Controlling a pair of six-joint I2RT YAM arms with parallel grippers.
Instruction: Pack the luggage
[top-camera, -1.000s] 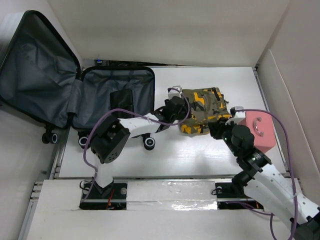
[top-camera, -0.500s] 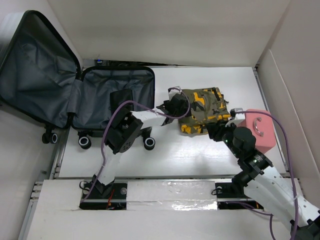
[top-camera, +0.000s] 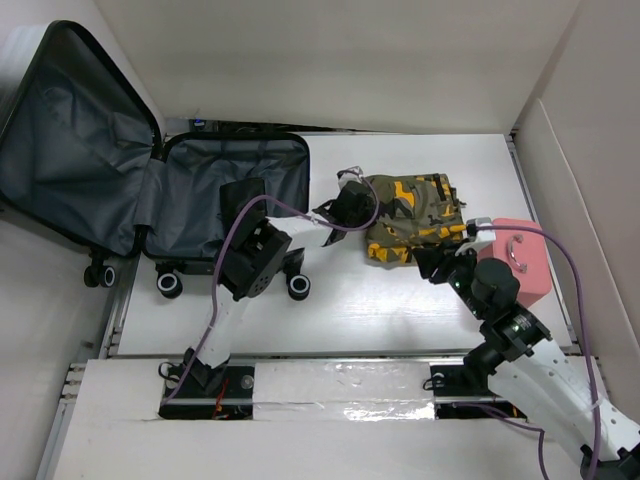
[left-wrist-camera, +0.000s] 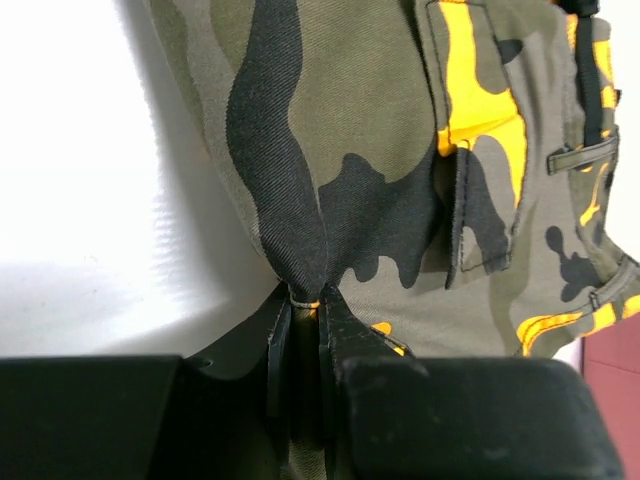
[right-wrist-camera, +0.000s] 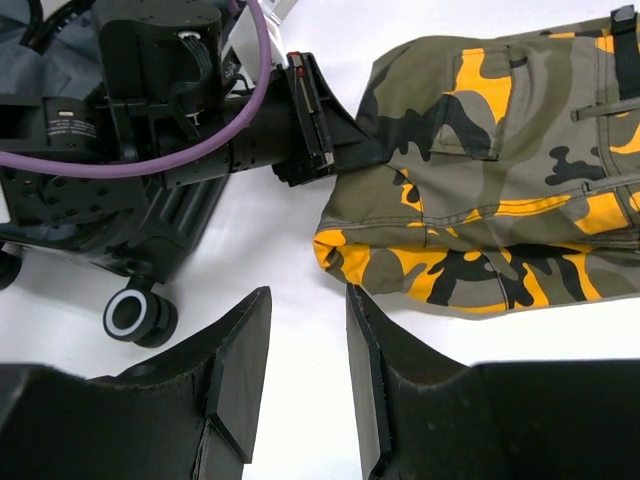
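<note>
The luggage (top-camera: 190, 190) lies open at the left, its dark grey lining up and its lid (top-camera: 70, 140) leaning back. A folded camouflage cloth (top-camera: 415, 215) lies on the table to its right. My left gripper (top-camera: 356, 208) is shut on the cloth's left edge; the left wrist view shows the fabric (left-wrist-camera: 380, 150) pinched between the fingertips (left-wrist-camera: 305, 300). My right gripper (top-camera: 437, 262) hovers open just in front of the cloth's near edge (right-wrist-camera: 470, 270), its jaws (right-wrist-camera: 307, 295) over bare table.
A small black pouch (top-camera: 243, 195) lies inside the luggage. A pink box (top-camera: 520, 262) stands to the right of the cloth, close to my right arm. The luggage wheels (top-camera: 298, 286) (right-wrist-camera: 130, 315) sit near my left arm. White walls enclose the table.
The left gripper has closed on the cloth's left edge, and the left arm's elbow has swung to the right. The right gripper has opened a little and stays in front of the cloth.
</note>
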